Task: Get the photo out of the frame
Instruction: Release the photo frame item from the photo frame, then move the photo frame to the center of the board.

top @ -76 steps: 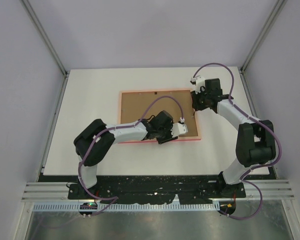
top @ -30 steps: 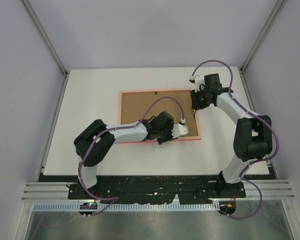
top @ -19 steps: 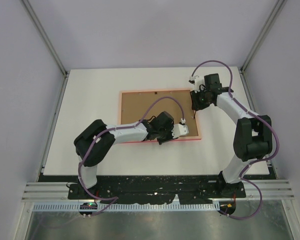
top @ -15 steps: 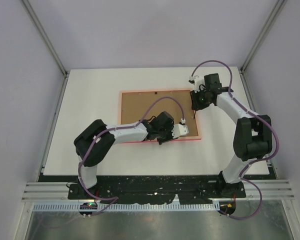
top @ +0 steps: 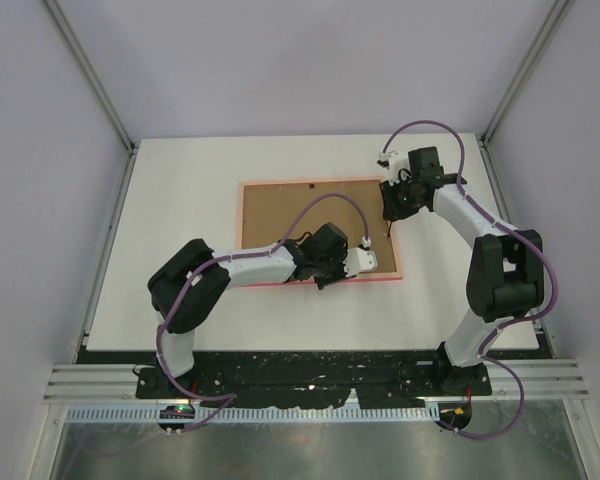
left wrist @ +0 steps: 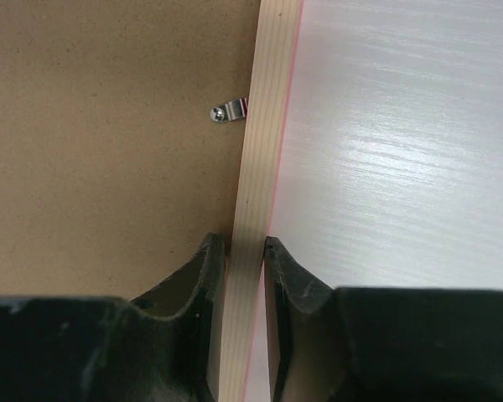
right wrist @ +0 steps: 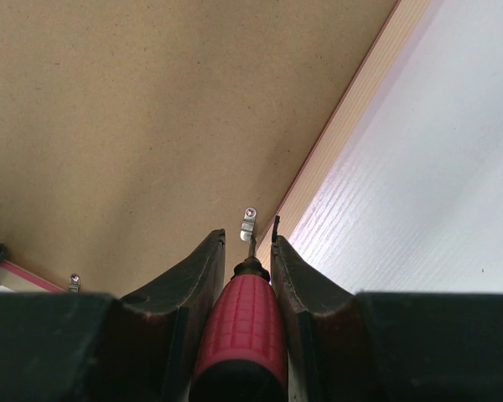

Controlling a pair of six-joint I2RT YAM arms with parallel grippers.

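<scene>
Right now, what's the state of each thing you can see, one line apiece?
frame: face down on the table, brown back up.
backing board: seated in the frame.
photo: hidden, cannot tell.
left gripper: shut on the frame's side rail.
right gripper: shut on the screwdriver.
screwdriver: held, tip at a metal clip by the frame's edge.

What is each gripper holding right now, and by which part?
The left gripper pinches the frame by its wooden edge rail; the right gripper holds a screwdriver by its red handle.
</scene>
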